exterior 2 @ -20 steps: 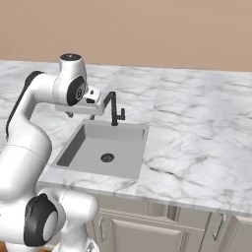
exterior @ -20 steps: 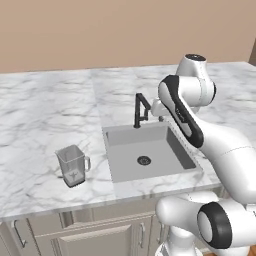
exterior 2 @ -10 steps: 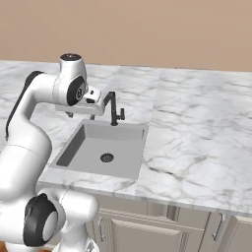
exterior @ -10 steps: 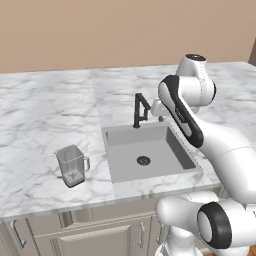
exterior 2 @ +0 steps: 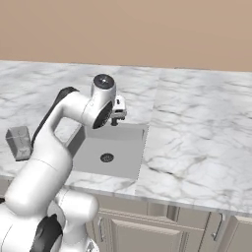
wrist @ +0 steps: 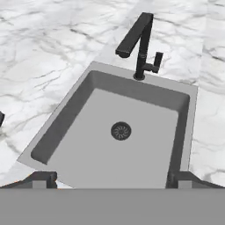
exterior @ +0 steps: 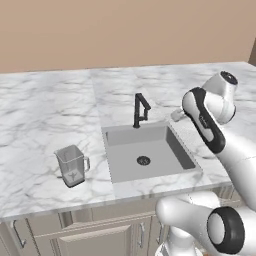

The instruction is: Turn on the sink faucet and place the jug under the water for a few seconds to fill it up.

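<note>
The jug (exterior: 73,165) stood upright on the white, grey-veined marble counter (exterior: 45,115), well to the left of the sink (exterior: 145,150) and apart from it. It was small, clear and greyish like glass, with a squarish body that widened toward the rim, a little side handle and a dark base. The sink was a rectangular grey recessed basin with smooth matte walls and a round dark drain (wrist: 121,130). At its back edge rose the sink faucet (wrist: 139,44), slim and black, an upright post with an angled spout arm and a short side lever. The gripper (wrist: 112,178) hung above the basin with its fingers spread wide, holding nothing.
</note>
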Motion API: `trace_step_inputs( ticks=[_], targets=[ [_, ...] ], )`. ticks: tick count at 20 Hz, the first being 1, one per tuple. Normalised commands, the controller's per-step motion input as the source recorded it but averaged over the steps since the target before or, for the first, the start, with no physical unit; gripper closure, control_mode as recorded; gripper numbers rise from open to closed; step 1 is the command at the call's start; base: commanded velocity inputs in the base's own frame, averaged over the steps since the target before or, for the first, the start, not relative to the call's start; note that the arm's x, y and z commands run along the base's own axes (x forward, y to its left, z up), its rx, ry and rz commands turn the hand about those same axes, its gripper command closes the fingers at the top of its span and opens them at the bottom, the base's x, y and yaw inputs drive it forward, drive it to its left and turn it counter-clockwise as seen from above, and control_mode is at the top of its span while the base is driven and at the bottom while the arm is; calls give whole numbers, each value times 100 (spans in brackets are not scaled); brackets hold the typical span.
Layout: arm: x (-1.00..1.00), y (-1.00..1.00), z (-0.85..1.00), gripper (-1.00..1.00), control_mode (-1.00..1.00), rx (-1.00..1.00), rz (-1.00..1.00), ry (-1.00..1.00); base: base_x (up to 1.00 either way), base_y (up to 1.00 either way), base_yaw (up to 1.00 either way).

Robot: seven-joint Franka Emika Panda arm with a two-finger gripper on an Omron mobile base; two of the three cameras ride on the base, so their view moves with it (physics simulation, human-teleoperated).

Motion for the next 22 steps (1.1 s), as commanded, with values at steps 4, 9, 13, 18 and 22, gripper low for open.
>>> trace_step_inputs(
  ticks=[4, 9, 13, 18, 22],
  targets=[
    [25, -88, -13, -100, -100, 11, 55, -57, 0, 0, 0],
    [53, -26, 0, -100, -100, 9, 26, -31, 0, 0, 0],
    [69, -7, 0, -100, -100, 9, 13, -9, 0, 0, 0],
    [84, 23, -8, -100, -100, 1, 0, -2, 0, 0, 0],
    [59, 22, -21, -100, -100, 0, 0, 0, 0, 0, 0]
  ],
)
